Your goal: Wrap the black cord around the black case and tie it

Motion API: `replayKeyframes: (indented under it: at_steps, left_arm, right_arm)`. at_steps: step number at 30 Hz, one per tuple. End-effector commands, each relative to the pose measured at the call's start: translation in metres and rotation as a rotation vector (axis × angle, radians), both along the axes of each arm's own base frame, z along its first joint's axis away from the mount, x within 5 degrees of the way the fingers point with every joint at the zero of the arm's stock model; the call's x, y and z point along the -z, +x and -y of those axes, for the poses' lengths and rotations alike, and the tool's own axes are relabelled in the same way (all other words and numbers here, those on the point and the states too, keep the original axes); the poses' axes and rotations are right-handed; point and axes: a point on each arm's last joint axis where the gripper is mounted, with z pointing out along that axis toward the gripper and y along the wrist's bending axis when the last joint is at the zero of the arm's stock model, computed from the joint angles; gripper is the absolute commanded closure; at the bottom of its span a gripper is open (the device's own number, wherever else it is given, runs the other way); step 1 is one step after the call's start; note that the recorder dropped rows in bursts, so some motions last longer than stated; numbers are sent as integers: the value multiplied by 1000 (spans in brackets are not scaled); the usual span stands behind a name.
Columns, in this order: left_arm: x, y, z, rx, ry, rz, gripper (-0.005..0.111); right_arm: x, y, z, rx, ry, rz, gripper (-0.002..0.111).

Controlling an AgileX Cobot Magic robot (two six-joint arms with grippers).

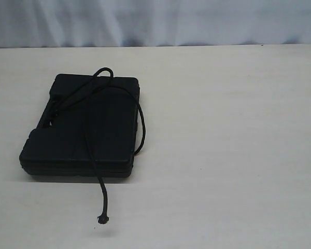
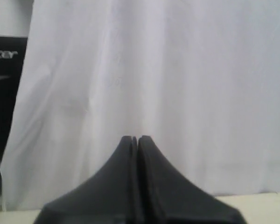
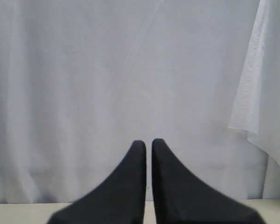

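The black case (image 1: 114, 135) lies flat on the table, left of centre in the exterior view. The black cord (image 1: 101, 189) is draped over its lid. It loops past the far edge, curves down the right side, and one strand runs off the near edge to a frayed tip (image 1: 102, 220) on the table. Neither gripper shows in the exterior view. In the left wrist view my left gripper (image 2: 134, 138) is shut with nothing in it, facing a white curtain. My right gripper (image 3: 148, 142) has its fingers almost together and empty, also facing the curtain.
The pale table (image 1: 238, 155) stretches to the right of the case and in front of it. A white curtain (image 1: 155, 21) hangs behind the far edge. A dark monitor (image 2: 4, 93) stands beside the curtain in the left wrist view.
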Motion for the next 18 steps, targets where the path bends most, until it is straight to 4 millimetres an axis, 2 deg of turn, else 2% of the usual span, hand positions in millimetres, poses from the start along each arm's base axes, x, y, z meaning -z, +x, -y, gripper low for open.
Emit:
replayKeyframes:
  at_steps: [1,4,9,10,11,12,18]
  left_arm:
    - [27,11,1,11,-30,-79,107]
    - [51,21,-1,-21,-47,-91,107]
    - [92,31,-3,-47,-44,-173,107]
    - [99,32,-3,-48,-34,-193,107]
    - [98,32,-3,-51,-33,-188,107]
    - [100,32,-2,-45,-31,-202,107]
    - [103,32,-1,-36,-6,-240,107]
  right_arm:
    - [10,5,-2,-33,85,14,104]
    - [33,15,-3,-29,87,18,104]
    - [88,29,-4,-22,71,-116,104]
    - [89,29,-4,-21,67,-120,104]
    - [98,29,-5,-20,52,-224,104]
    - [100,29,-5,-18,39,-241,104]
    - [100,29,-5,-18,39,-244,104]
